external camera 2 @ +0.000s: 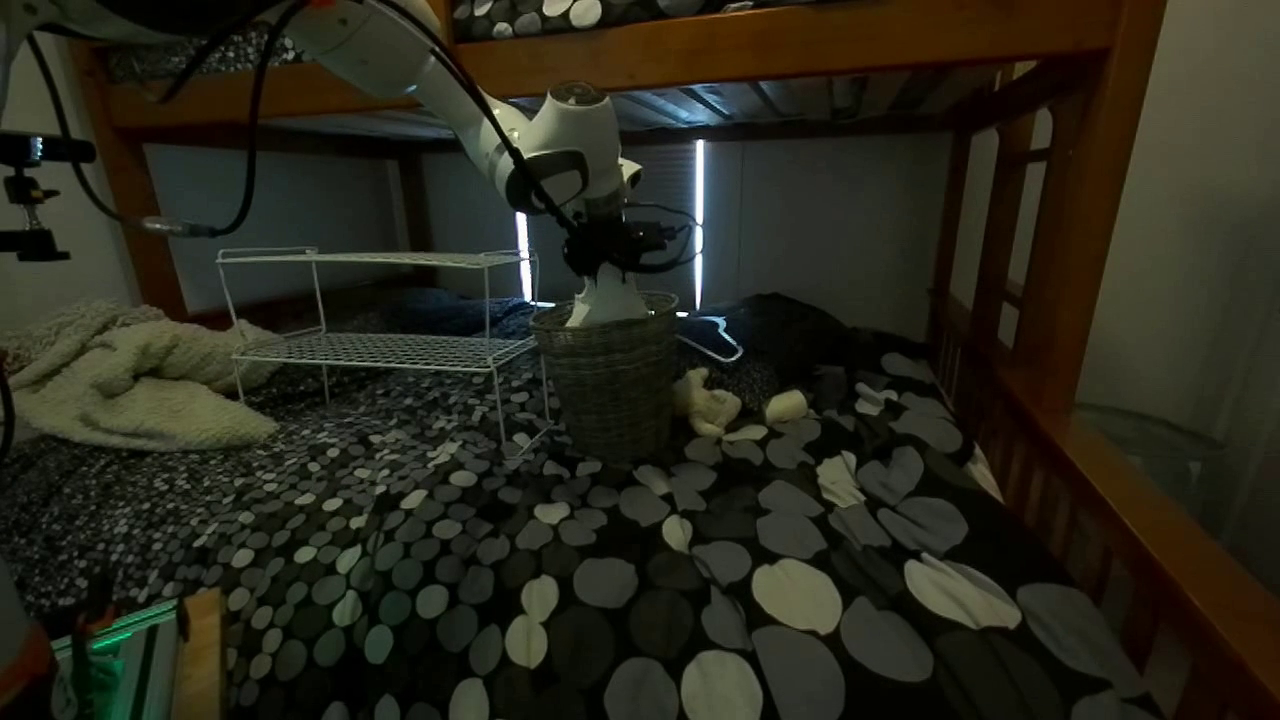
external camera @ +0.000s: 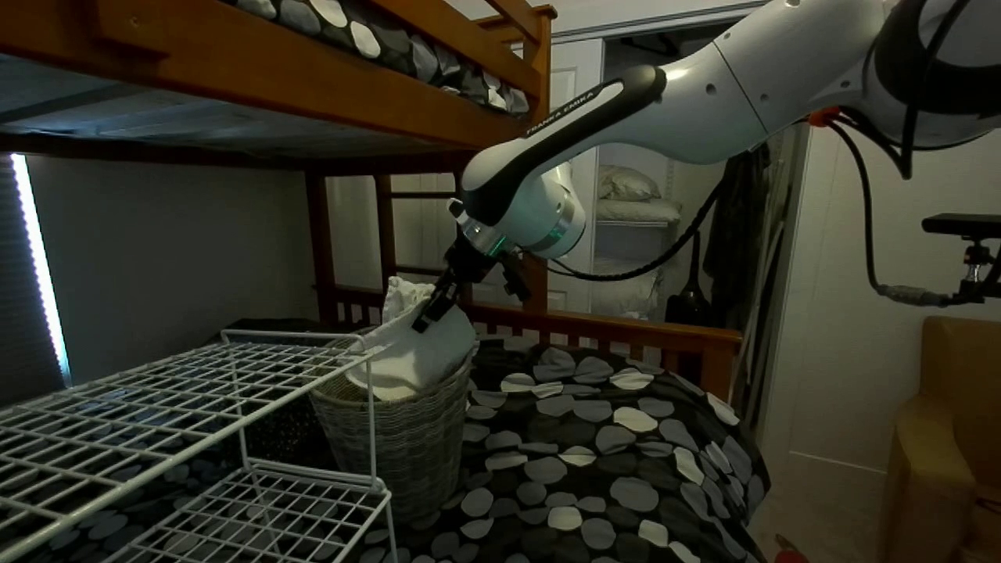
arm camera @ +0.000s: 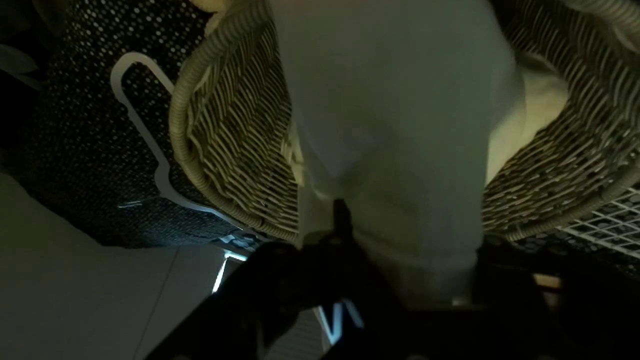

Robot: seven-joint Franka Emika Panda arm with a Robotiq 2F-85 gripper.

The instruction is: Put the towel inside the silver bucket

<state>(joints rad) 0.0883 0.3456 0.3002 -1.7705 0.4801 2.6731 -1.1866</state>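
White towel (external camera: 434, 352) partly inside round wicker basket (external camera 2: 605, 390)

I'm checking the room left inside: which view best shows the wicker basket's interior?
The wrist view: it looks down into the wicker basket, showing woven inner walls on both sides of the white towel. Both exterior views show mostly the basket's outer wall, with the towel rising above its rim.

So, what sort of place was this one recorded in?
Probably a bedroom, likely in a home. A wooden bunk bed shows in both exterior views, dotted bedding is spread on both its levels, and a white clothes hanger shows in the wrist view.
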